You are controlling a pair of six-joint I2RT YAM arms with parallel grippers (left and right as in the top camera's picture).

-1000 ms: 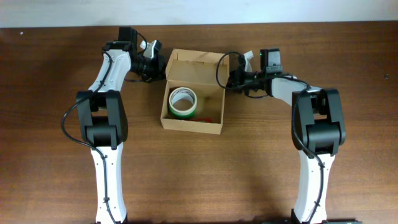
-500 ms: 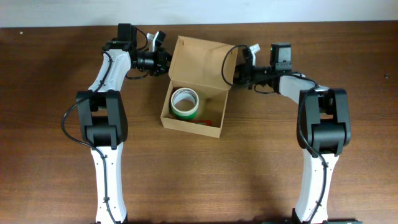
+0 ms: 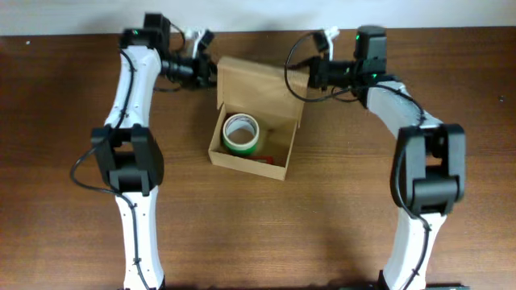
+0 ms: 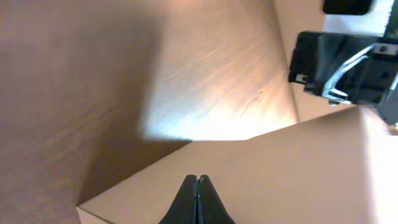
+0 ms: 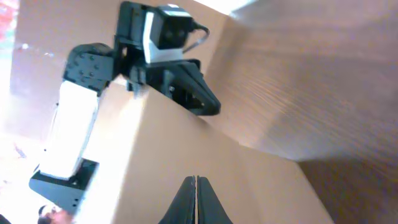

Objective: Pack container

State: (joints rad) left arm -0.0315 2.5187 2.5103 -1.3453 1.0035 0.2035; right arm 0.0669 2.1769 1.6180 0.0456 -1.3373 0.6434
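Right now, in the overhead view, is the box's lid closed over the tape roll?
No, the flap stands raised at the back and the tape roll shows inside the open container.

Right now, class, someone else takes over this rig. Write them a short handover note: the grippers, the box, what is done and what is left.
Left gripper: shut, tips against the flap near its left corner; no cardboard seen between the fingers.
Right gripper: shut, tips against the flap near its right corner, likewise.
Box: mid-table, open, with the flap raised between the two grippers.
Done: a tape roll and a small red item lie inside the box.
Left: probably to bring the flap down and close the box.
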